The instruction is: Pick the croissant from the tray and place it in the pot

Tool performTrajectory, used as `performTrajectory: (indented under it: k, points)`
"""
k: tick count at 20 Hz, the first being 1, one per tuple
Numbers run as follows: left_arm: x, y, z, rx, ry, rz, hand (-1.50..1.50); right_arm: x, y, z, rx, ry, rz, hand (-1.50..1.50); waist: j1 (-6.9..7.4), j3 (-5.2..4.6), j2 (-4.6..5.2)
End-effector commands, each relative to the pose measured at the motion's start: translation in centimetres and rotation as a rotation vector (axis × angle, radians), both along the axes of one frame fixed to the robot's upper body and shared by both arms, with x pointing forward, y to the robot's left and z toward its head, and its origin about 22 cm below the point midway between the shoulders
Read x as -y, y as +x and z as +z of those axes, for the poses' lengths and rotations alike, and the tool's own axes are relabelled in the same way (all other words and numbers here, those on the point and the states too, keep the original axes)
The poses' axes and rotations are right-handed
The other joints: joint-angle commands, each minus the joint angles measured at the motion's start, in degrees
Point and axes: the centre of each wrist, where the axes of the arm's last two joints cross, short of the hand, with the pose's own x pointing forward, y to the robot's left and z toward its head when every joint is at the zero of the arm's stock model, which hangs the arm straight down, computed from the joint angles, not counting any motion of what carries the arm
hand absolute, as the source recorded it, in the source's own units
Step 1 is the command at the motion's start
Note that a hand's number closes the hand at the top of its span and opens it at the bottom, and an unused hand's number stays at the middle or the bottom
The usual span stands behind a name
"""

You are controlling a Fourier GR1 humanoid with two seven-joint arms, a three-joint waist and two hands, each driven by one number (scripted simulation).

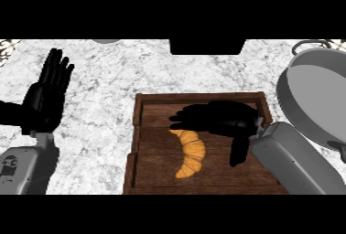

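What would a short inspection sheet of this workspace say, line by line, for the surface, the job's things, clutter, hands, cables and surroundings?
Surface: white marbled counter.
Job's things: croissant lies in the wooden tray, its upper end visible just below the right hand; grey pot stands at the right of the tray, with nothing visible in it.
Clutter: nothing seen.
Hands: right hand is just above the croissant's top end, fingers bent, grasp not clear; left hand rests open at the left edge, fingers up.
Cables: nothing seen.
Surroundings: dark block at the counter's far edge.
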Motion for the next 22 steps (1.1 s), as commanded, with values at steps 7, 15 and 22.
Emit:
performTrajectory:
  k: [7,15,22]
  points:
    - [0.1,-0.5,-1.2,-0.005,-0.011,0.002,0.0,-1.7,0.2,-3.8,0.038,-0.07,-0.064,-1.5,0.08,0.0,0.07]
    - [1.8,-1.6,-0.4,0.005,0.002,0.006,0.0,-4.2,-0.5,-6.6,0.041,-0.052,-0.031,-1.5,0.14,0.0,0.03]
    - [1.3,0.1,-0.4,0.01,0.02,-0.004,0.0,-7.1,-1.5,-6.7,0.019,-0.064,0.08,1.5,-0.03,0.0,0.04]
